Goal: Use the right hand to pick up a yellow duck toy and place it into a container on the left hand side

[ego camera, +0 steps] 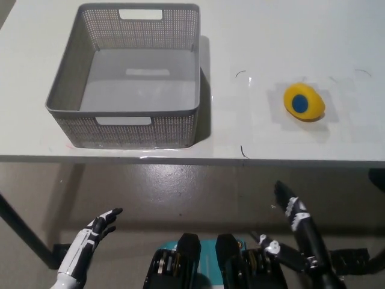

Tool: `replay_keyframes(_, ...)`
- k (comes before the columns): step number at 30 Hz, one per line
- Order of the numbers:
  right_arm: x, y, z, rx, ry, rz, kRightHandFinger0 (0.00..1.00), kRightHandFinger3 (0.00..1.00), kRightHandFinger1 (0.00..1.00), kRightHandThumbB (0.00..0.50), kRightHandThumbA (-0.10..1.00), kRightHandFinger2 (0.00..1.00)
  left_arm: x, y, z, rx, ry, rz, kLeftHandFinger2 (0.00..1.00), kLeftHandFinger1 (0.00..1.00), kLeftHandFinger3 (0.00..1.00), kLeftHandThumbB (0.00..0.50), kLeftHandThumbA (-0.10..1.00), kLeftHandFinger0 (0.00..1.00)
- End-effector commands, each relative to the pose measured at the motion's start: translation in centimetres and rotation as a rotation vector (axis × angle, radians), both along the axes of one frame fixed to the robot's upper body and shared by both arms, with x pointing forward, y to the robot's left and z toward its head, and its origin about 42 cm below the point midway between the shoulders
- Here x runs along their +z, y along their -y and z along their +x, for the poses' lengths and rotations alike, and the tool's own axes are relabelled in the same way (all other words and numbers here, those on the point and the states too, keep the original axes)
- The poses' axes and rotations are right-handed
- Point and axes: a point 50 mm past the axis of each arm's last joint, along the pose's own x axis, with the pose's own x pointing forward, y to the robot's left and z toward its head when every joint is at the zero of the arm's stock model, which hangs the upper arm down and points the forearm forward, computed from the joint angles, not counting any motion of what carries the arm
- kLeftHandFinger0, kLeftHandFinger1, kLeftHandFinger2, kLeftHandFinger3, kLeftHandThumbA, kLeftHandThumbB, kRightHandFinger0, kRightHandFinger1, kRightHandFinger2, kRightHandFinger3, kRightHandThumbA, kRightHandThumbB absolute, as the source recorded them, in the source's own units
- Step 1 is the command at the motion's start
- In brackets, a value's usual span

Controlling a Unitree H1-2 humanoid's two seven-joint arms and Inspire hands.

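Still to do: everything
Duck (304, 102): on table (258, 36), untouched
Basket (129, 78): holds nothing
Right hand (295, 217): released, below table edge
Left hand (96, 232): released, resting low

On the table (289, 36), the container (67, 96) sits left, the duck toy (304, 102) well apart right.

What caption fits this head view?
Yellow duck toy lies right of empty grey basket; left hand waits below the table edge, right hand is moving.
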Motion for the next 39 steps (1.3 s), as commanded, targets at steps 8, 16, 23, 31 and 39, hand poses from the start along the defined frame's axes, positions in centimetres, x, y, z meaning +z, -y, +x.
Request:
replay_keyframes(8,14.0,3.4,0.0,-0.342,0.647,-0.129,1.00,1.00,1.00,0.209,0.59,1.00,2.1,-0.2,1.3,-0.056,0.105,0.023,1.00,1.00,1.00,0.258,1.00,1.00)
replay_keyframes(16,19.8,5.7,5.4,-0.307,0.569,-0.388,1.00,1.00,1.00,0.388,0.77,1.00,2.1,-0.3,1.3,-0.069,0.108,0.039,1.00,1.00,1.00,0.255,1.00,1.00)
replay_keyframes(23,26.8,8.1,13.0,-0.312,0.479,-0.657,1.00,1.00,1.00,0.418,0.74,1.00,2.2,-0.6,1.0,-0.073,0.106,0.049,1.00,1.00,1.00,0.264,1.00,1.00)
replay_keyframes(31,32.5,9.4,21.1,-0.335,0.401,-0.854,1.00,1.00,1.00,0.471,0.75,1.00,2.0,-0.7,0.6,-0.074,0.101,0.043,1.00,1.00,1.00,0.240,1.00,1.00)
replay_keyframes(39,34.3,8.2,27.2,-0.253,0.181,-1.119,1.00,1.00,1.00,0.500,0.81,1.00,1.5,-0.7,-0.7,-0.075,0.085,0.036,1.00,1.00,1.00,0.225,1.00,1.00)
